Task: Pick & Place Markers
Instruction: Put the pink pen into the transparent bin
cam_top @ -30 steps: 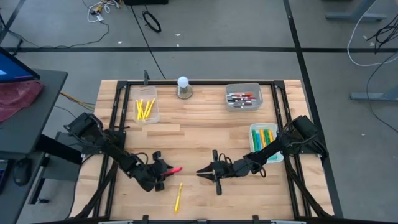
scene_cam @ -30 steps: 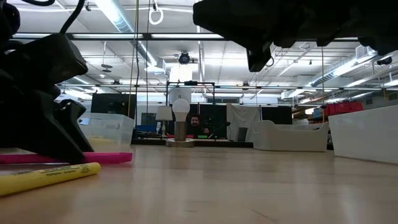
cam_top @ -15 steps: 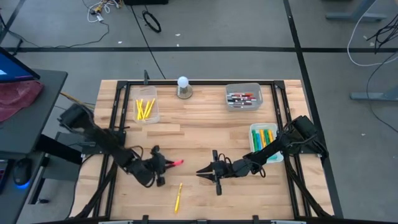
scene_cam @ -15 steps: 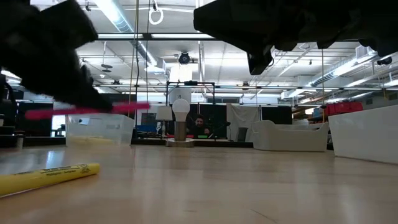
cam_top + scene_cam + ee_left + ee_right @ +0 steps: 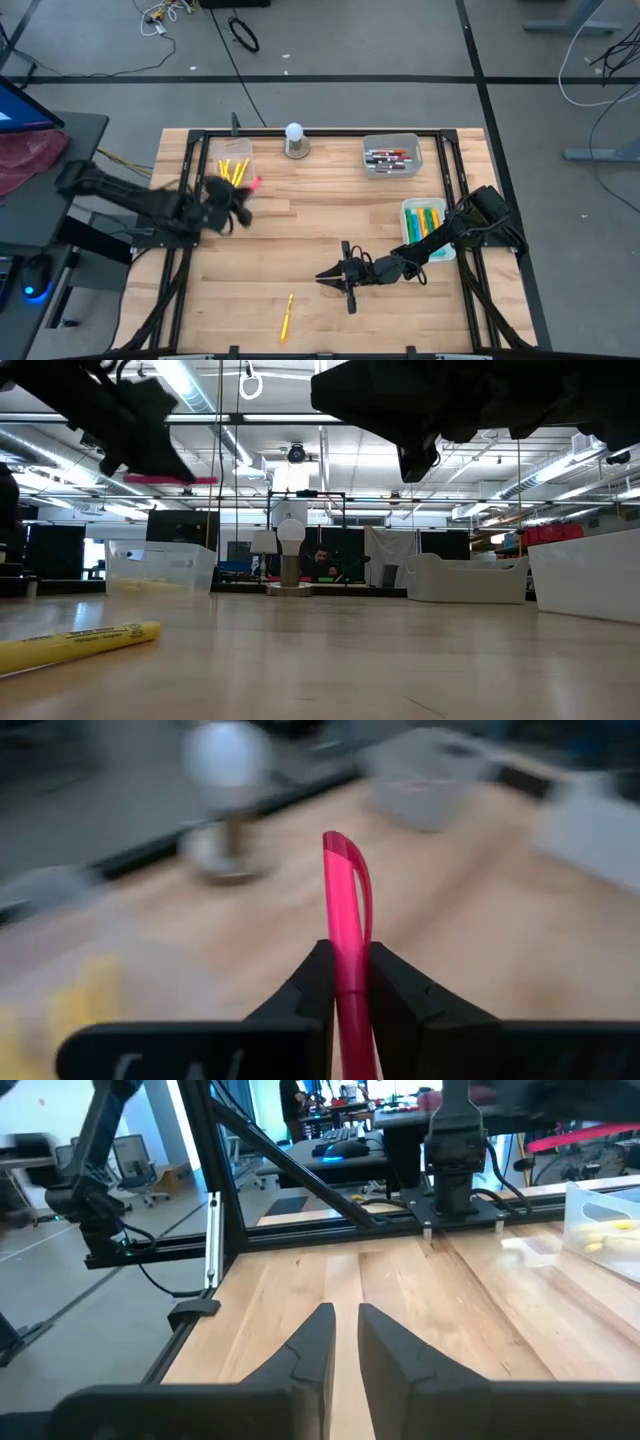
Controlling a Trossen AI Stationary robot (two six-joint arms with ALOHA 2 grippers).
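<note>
My left gripper (image 5: 242, 196) is shut on a pink marker (image 5: 346, 890) and hangs in the air beside the clear bin of yellow markers (image 5: 235, 172) at the far left. In the low view the pink marker (image 5: 178, 479) shows high above the table. A yellow marker (image 5: 286, 317) lies flat on the wood near the front edge, also seen as the yellow marker (image 5: 85, 643) in the low view. My right gripper (image 5: 324, 275) hovers well above the table's middle, its fingers (image 5: 318, 1342) a narrow gap apart with nothing between them. My left gripper pinches the pink marker's barrel (image 5: 349, 982) between its two fingers. The marker lies along the fingers and its free end (image 5: 340, 845) sticks out well past their tips. The fingers come from the table's left, nearly level. The marker is lifted clear of the table.
A white round-topped knob (image 5: 294, 138) stands at the far middle. A clear bin with red and dark markers (image 5: 391, 156) sits far right, and a bin with green and yellow markers (image 5: 425, 220) at the right edge. A black frame (image 5: 330, 132) borders the table.
My left gripper has raised the pink marker off the table, where it lay a second ago, and carried it up and toward the far left, to the bin of yellow markers. The marker stays roughly level in the hold.
</note>
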